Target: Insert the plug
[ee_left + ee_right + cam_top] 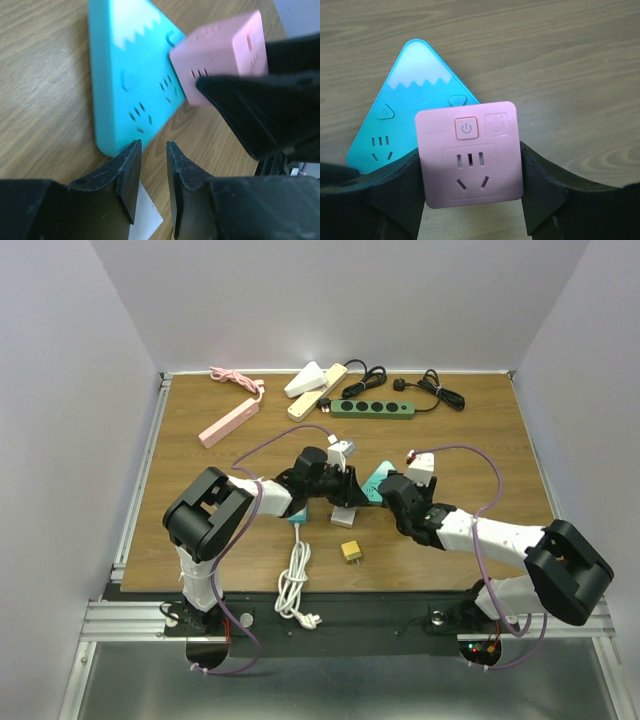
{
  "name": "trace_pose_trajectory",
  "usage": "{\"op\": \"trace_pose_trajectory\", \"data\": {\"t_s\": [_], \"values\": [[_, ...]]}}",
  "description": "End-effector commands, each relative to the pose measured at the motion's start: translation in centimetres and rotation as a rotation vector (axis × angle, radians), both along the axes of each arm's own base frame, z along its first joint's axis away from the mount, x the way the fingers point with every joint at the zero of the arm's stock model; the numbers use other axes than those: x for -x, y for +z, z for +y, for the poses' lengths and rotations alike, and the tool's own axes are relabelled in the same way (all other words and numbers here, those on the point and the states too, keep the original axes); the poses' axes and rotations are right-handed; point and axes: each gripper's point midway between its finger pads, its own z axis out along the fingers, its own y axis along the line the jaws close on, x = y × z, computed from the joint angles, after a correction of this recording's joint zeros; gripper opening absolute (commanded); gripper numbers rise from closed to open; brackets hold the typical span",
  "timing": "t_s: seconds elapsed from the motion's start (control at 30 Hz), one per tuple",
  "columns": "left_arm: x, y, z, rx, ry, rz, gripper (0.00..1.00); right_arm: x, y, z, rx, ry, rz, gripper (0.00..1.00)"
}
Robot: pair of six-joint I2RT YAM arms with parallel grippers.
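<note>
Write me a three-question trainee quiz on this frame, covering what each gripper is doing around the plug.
1. True or false: the right gripper is shut on the pink adapter.
2. What shape is the teal power strip lying on the table?
A. round
B. triangular
C. a long bar
3. Short answer: which gripper has nothing between its fingers?

Key: 1 true. 2 B. 3 the left gripper, whose fingers stand slightly apart near a corner of the strip.
</note>
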Motion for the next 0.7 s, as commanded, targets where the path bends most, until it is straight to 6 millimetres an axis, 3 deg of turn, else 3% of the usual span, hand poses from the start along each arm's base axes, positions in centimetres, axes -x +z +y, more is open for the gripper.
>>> {"op": "trace_pose_trajectory", "data": {"t_s": [0.0, 0.17, 0.33, 0.57, 0.6, 0.67], "values": [[0.9, 1.5, -0.3, 0.027, -0.039, -0.043, 0.37, -2.8, 0.7, 2.0, -0.07, 0.079, -0.045, 0.14], [0.7, 1.6, -0.4, 0.028, -0.039, -0.05, 0.37, -6.0, 0.7, 4.0, -0.078, 0.2, -0.048, 0.1], [-0.2, 2.6, -0.2, 0.014, -0.018, -0.101, 0.37, -7.8, 1.2, 4.3, -0.034, 0.251, -0.051, 0.09], [-3.7, 3.6, 1.1, -0.014, 0.06, -0.131, 0.37, -8.7, -1.9, 4.3, 0.022, 0.279, 0.037, 0.06], [-4.8, 3.6, 1.7, -0.021, 0.095, -0.136, 0.37, -8.7, -2.9, 4.3, 0.034, 0.277, 0.062, 0.06], [-6.5, 4.4, 2.4, -0.02, 0.147, -0.159, 0.37, -9.1, -3.1, 4.4, 0.034, 0.274, 0.066, 0.06]]}}
